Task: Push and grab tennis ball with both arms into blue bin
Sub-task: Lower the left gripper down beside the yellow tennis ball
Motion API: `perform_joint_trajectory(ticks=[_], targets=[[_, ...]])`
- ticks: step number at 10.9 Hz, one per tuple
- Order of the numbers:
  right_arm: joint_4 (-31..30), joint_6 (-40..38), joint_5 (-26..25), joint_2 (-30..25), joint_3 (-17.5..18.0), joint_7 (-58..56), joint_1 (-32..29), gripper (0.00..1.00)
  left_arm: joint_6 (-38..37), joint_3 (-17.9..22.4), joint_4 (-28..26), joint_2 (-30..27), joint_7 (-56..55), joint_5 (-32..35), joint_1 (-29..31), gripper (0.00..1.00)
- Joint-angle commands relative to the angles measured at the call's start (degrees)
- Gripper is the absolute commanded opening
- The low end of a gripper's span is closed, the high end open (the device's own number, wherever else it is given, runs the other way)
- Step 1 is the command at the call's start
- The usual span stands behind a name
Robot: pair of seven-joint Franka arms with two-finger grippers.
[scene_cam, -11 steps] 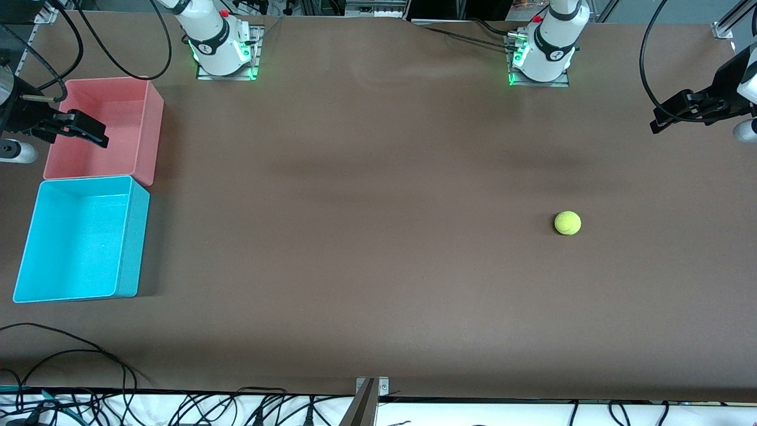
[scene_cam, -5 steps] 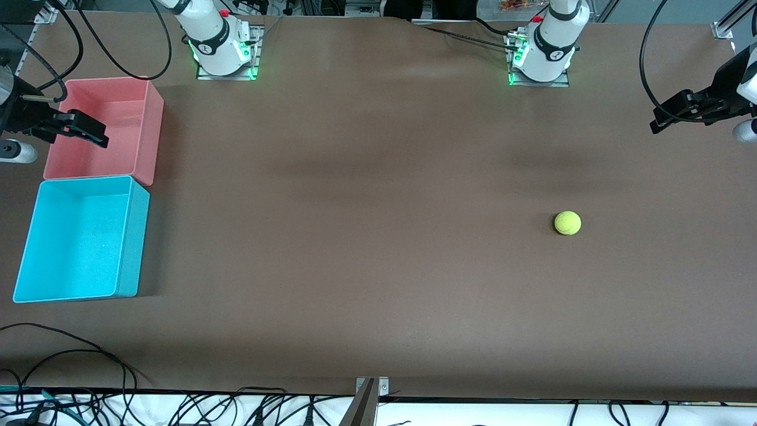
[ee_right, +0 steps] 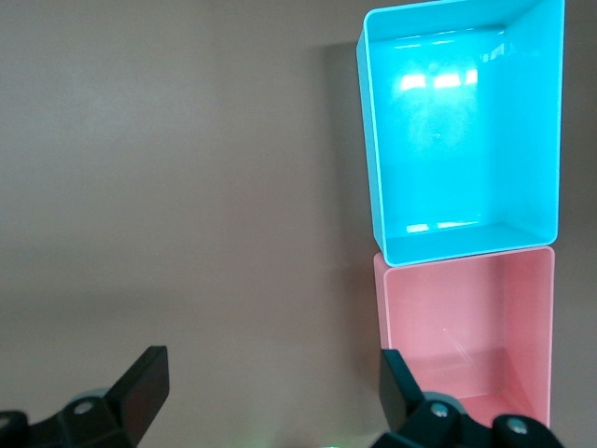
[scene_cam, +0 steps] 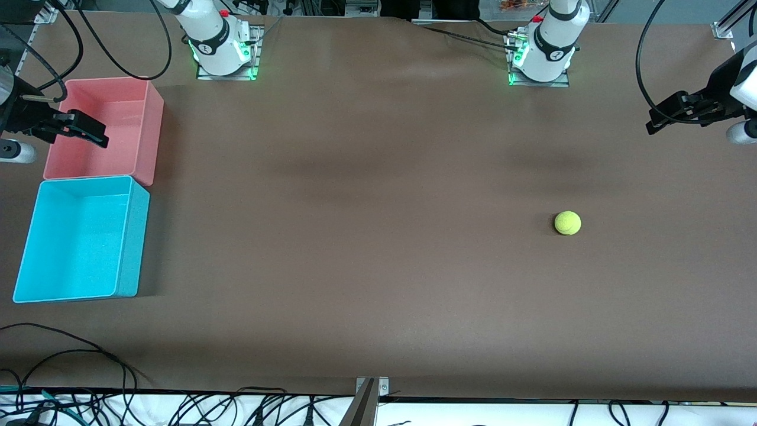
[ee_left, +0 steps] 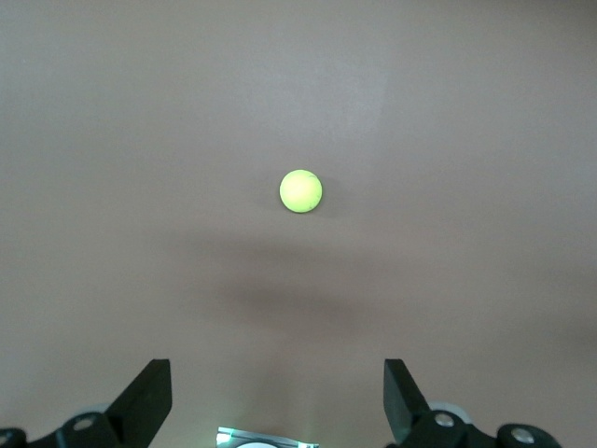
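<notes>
The table (scene_cam: 366,248) was a broad brown surface with a matte, faintly wrinkled top. The tennis ball (scene_cam: 568,223) lay alone on it toward the left arm's end, well apart from everything else; in the left wrist view it (ee_left: 300,190) sat ahead of the spread fingers (ee_left: 149,401), centred on the gap between them. Toward the right arm's end stood the blue bin (scene_cam: 127,236) and, touching it and farther from the front camera, a pink-red bin (scene_cam: 148,133). In the right wrist view both bins showed ahead of one finger (ee_right: 399,387), the pink-red one the closer.
</notes>
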Motion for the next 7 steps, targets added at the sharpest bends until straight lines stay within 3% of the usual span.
perform_joint_trajectory(ticks=[1, 7], targets=[[0.6, -0.4, 0.8, 0.2, 0.2, 0.4, -0.5, 1.00, -1.2, -0.1, 1.8, 2.7, 0.5, 0.2, -0.3, 1.00], [0.6, -0.4, 0.8, 0.2, 0.2, 0.4, -0.5, 1.00, 2.5, -0.4, -2.6, 5.2, 0.5, 0.0, 0.1, 1.00]])
